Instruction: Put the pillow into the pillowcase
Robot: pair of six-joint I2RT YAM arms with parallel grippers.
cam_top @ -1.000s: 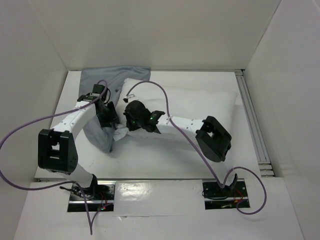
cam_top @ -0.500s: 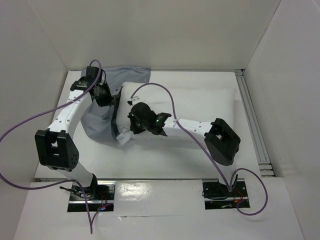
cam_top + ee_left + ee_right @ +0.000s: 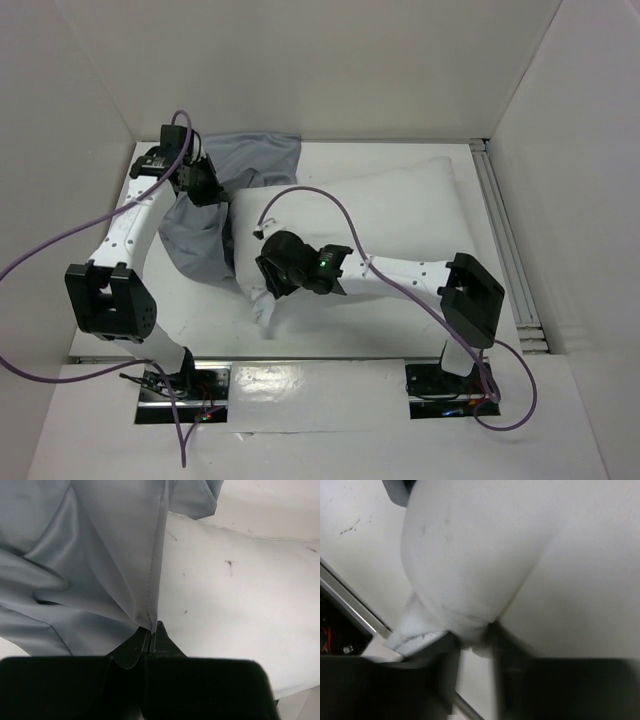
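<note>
White table [image 3: 330, 325] boxed in by plain white walls [image 3: 300, 60] on three sides, a metal rail [image 3: 505, 250] along its right edge, purple cables [image 3: 60, 255] looping off both arms. The top view alone gives the full layout: grey pillowcase [image 3: 215, 215] crumpled at the far left, white pillow [image 3: 390, 215] stretched across the middle to the right, its left end overlapping the case. Left wrist view adds the grip detail that the top view hides: left gripper [image 3: 151, 637] fully closed on the stitched hem of the pillowcase [image 3: 85, 560], cloth fanning away from the fingertips to their left and ahead, the pillow [image 3: 240, 605] lying just to the right of the tips, touching the hem. From above, the left gripper [image 3: 205, 188] sits at the right-hand edge of the case, pillow edge just beside it to the right. Right wrist view is motion-blurred; it shows the pillow [image 3: 520, 555] filling most of the frame ahead of the right gripper [image 3: 472, 642], a bunched corner poking down between the fingers, which stand a little apart; whether they actually clamp it can't be told. Bare table [image 3: 350, 535] with dark scuffs and a metal strip [image 3: 350, 607] show to the gripper's left. From above, the right gripper [image 3: 272, 285] is at the pillow's near-left corner, the bulk of the pillow lying beyond and to its right.
</note>
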